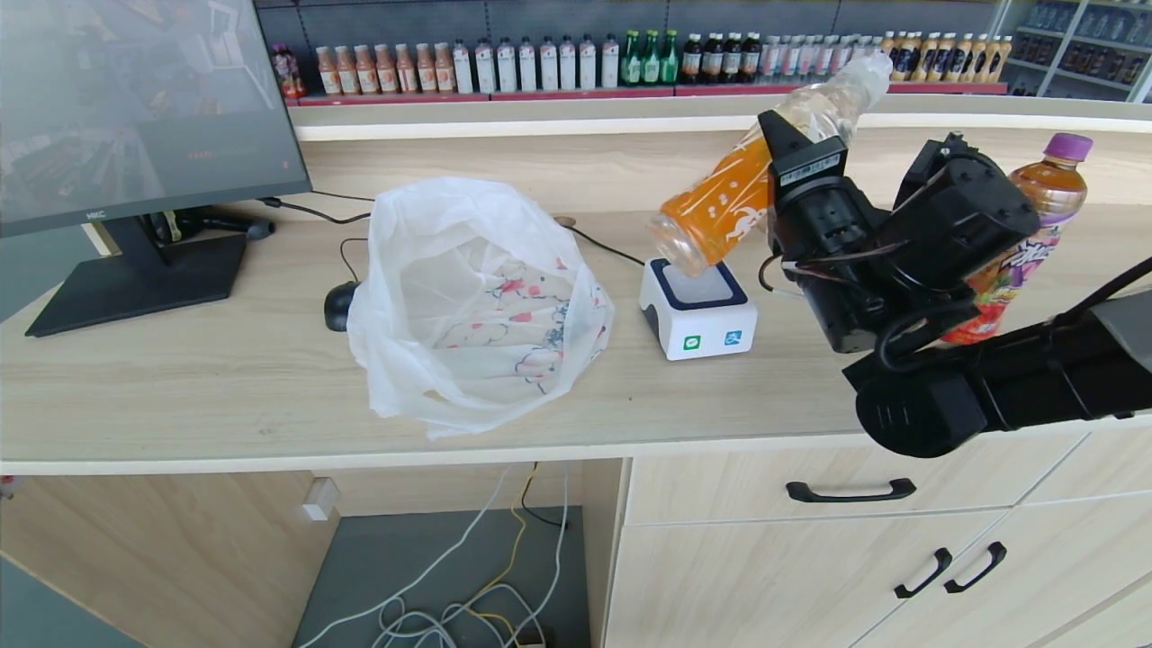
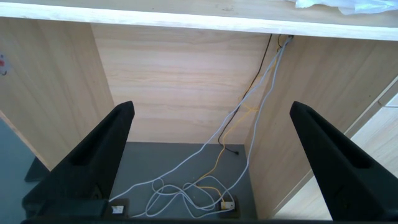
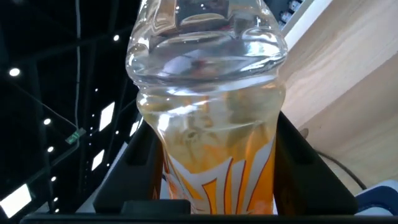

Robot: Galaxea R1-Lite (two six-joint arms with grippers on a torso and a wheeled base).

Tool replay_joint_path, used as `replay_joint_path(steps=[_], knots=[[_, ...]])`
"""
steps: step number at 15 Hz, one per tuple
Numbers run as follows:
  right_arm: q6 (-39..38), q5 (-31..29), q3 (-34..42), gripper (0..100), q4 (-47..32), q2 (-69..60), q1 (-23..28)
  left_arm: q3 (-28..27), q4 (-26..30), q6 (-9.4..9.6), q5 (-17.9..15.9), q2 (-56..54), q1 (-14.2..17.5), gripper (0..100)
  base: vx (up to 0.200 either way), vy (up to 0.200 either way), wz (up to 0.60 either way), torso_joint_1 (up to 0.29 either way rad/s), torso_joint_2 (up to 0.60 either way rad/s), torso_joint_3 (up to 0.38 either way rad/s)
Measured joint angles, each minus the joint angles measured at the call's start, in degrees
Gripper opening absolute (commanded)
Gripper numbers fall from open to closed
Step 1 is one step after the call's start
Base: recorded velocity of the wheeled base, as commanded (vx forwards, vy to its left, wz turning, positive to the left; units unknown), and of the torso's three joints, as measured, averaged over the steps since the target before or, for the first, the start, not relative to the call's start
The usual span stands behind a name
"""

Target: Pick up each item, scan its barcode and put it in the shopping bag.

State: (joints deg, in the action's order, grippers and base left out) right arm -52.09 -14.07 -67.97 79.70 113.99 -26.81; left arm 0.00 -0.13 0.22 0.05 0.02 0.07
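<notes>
My right gripper (image 1: 790, 148) is shut on an orange drink bottle (image 1: 731, 196), held tilted with its base just above the white barcode scanner (image 1: 697, 312) on the counter. The same bottle (image 3: 208, 124) stands between the dark fingers (image 3: 140, 165) in the right wrist view. Left of the scanner, an open white shopping bag (image 1: 477, 301) lies on the counter with a pattern printed on it. A purple-capped drink bottle (image 1: 1035, 225) stands behind my right arm. My left gripper (image 2: 208, 162) hangs open below the counter, facing the cable recess.
A monitor (image 1: 135, 108) on its stand, a black mouse (image 1: 339, 306) and a cable occupy the counter's left. A shelf of bottles (image 1: 630, 58) lines the back. Drawers with black handles (image 1: 850, 491) sit below the counter on the right. Loose cables (image 2: 193, 193) lie on the floor.
</notes>
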Motion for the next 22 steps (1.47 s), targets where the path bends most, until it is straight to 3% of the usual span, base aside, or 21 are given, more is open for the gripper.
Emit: replay_joint_path(steps=[11, 19, 22], knots=[[23.8, 4.4, 2.6, 0, -0.9, -11.4, -11.3, 0.0, 0.0, 0.02, 0.0, 0.0, 0.0, 100, 0.0, 0.0, 0.0, 0.0, 0.0, 0.0], [46.5, 6.0, 8.4, 0, -1.5, -15.6, -14.1, 0.0, 0.0, 0.11, 0.0, 0.0, 0.0, 100, 0.0, 0.0, 0.0, 0.0, 0.0, 0.0], [54.1, 5.8, 11.6, 0, 2.0, -15.1, -14.6, 0.0, 0.0, 0.05, 0.0, 0.0, 0.0, 100, 0.0, 0.0, 0.0, 0.0, 0.0, 0.0]])
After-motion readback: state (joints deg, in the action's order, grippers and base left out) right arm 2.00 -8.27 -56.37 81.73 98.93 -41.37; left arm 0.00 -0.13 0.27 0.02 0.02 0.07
